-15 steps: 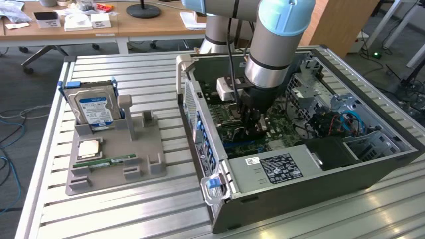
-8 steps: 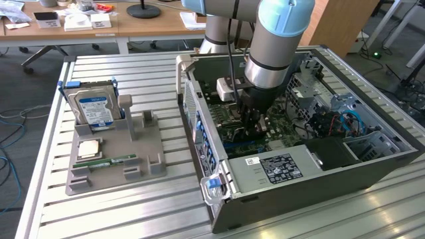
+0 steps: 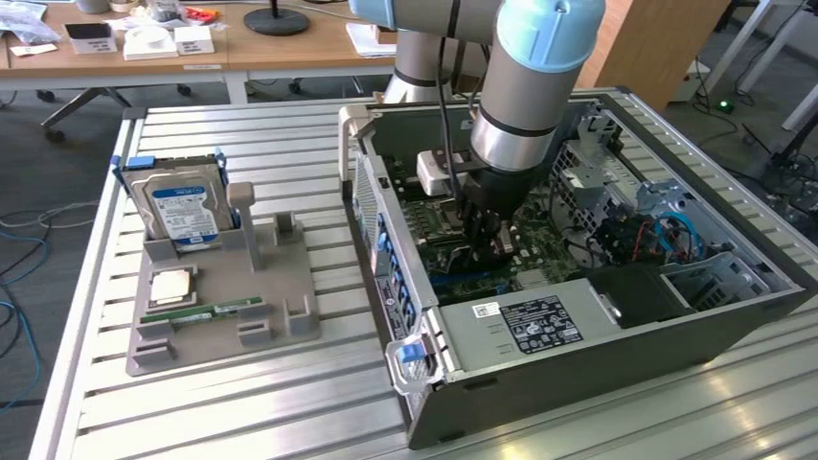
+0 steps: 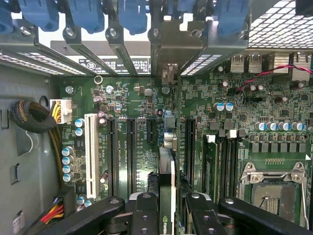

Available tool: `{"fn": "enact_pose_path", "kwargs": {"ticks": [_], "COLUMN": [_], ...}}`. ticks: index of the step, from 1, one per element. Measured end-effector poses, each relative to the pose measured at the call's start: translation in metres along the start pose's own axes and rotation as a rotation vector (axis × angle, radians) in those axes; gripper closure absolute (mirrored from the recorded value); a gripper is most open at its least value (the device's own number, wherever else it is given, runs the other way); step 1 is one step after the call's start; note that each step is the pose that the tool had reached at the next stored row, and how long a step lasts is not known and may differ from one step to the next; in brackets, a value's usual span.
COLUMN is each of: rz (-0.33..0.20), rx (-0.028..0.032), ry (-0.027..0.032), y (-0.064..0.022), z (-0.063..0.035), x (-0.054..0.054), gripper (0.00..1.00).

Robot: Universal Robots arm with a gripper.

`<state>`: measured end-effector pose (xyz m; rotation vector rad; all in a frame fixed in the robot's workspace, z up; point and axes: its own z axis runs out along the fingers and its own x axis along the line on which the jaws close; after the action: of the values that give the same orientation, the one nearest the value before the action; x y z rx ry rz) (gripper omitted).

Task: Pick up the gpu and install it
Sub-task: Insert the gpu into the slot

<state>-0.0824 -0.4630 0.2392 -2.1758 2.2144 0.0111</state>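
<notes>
My gripper (image 4: 171,208) is shut on the gpu (image 4: 167,169), which I see edge-on as a thin dark card between the two black fingers (image 4: 145,210). Its pale metal bracket (image 4: 168,54) stands at the case's rear slot openings. The card hangs upright just over the green motherboard (image 4: 132,98), between the long black slots (image 4: 132,156) and another black slot (image 4: 190,147). I cannot tell whether its edge touches a slot. In the exterior view the gripper (image 3: 492,244) reaches down into the open computer case (image 3: 601,364).
On the slatted table to the exterior view's left, a grey holder (image 3: 224,297) carries the blue-labelled hard drive (image 3: 179,206), a processor (image 3: 170,286) and a green memory stick (image 3: 217,311). Inside the case are blue slot latches (image 4: 88,14), cables (image 4: 32,117), the processor socket (image 4: 274,188) and the power supply (image 3: 537,326).
</notes>
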Motion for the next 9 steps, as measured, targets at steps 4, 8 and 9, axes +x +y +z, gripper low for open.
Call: {"fn": "enact_pose_path", "kwargs": {"ticks": [4,8,9], "rz": [0.000,0.000,0.000], "rx": [0.0002,0.0015,0.0018], "ry": [-0.0002,-0.0003,-0.0003], "y": [0.0000,0.0011,0.0013], "z": [0.0002,0.0002,0.0001], "x": [0.0000,0.0000,0.0000], "gripper": [0.74,0.74,0.74]}}
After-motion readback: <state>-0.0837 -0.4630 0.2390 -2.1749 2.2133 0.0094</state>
